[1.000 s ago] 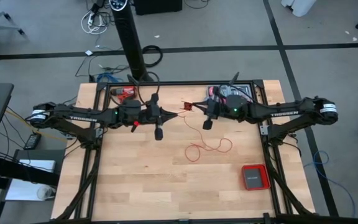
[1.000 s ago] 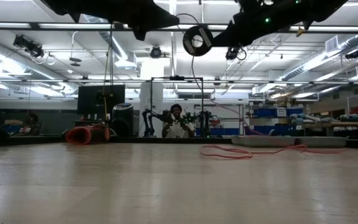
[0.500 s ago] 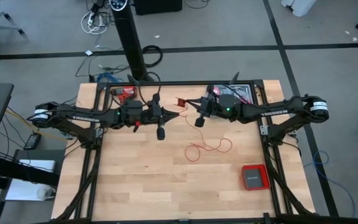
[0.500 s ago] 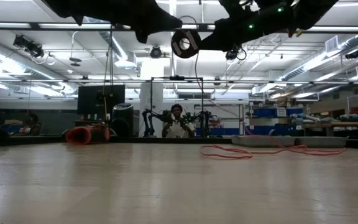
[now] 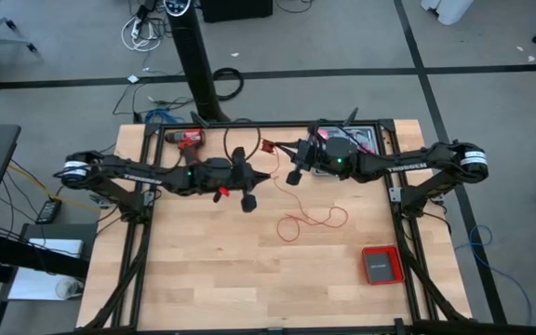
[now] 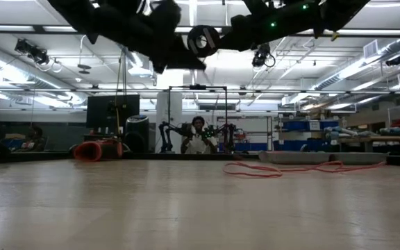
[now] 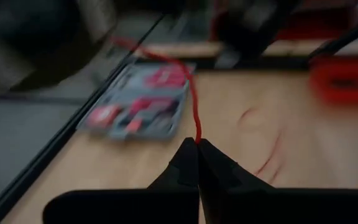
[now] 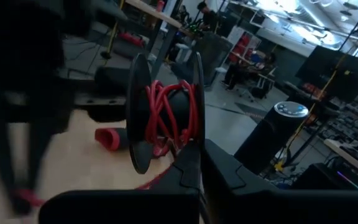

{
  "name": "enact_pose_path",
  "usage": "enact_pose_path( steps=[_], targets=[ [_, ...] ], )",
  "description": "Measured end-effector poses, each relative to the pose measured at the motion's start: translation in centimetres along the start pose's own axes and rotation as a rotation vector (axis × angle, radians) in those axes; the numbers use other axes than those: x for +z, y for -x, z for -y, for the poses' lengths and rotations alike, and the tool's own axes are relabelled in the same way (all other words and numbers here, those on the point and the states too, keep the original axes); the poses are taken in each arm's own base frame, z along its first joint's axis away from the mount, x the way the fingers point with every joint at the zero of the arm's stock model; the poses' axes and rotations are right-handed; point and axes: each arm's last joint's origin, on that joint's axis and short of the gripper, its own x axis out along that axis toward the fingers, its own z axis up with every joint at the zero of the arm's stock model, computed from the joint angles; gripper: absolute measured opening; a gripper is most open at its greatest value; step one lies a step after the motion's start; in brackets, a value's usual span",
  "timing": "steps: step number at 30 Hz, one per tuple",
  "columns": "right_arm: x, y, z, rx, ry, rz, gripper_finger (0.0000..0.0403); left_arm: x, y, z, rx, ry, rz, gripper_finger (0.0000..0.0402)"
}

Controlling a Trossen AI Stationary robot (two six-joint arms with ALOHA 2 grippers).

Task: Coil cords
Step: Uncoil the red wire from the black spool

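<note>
The thin red cord is partly wound on a small black spool (image 8: 166, 121), which is held up over the table's far middle (image 5: 270, 149). The rest of the cord lies in loose loops on the wood (image 5: 310, 221), also visible in the low view (image 6: 290, 168). My right gripper (image 8: 199, 163) comes from the table's right and is shut on the spool. My left gripper (image 7: 197, 144) comes from the left, just near of the spool (image 5: 268, 175), and is shut on a strand of the cord. My left gripper pinches a single strand of the red cord (image 7: 197, 134) between its two fingertips. The fingers come nearly level from the table's left. The strand runs on from the tips toward the spool, clear of the table. My right gripper holds the spool by its rim (image 8: 190, 148) on the side toward the gripper, pinched between the shut fingers. The fingers come level from the table's right. The spool is lifted clear of the table, its flanges upright; the exact contact is hidden by the fingers.
A red-and-black drill (image 5: 189, 140) lies at the far left of the table. A grey tool case (image 5: 352, 141) sits under my right arm at the far right. A flat red box (image 5: 381, 265) lies near the right front.
My right gripper has carried the spool toward the table's left. My left gripper has sunk lower, tipped downward and reached a little farther toward the right, still shut on the strand. The loops on the table have stayed put.
</note>
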Motion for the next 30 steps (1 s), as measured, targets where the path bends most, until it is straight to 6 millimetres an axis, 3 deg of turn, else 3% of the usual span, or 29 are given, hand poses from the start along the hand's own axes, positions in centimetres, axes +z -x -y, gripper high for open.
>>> enact_pose_path(
  steps=[7, 14, 23, 30],
  targets=[
    [1.1, 2.3, -0.4, 0.032, 0.052, -0.068, 0.0000, -2.0, 0.3, -0.7, 0.235, -0.059, -0.214, 0.0000],
    [0.9, 4.7, 0.0, 0.088, 0.023, -0.215, 0.0000, -1.8, 1.0, -1.0, 0.321, -0.088, -0.229, 0.0000],
    [-1.8, 5.0, -0.5, 0.098, 0.064, -0.458, 0.0000, 0.4, 2.5, -0.9, 0.291, -0.141, -0.114, 0.0000],
    [-4.0, 3.9, 0.3, -0.012, 0.084, -0.562, 0.0000, 2.6, 3.3, 0.2, 0.074, -0.123, 0.081, 0.0000]
  ],
)
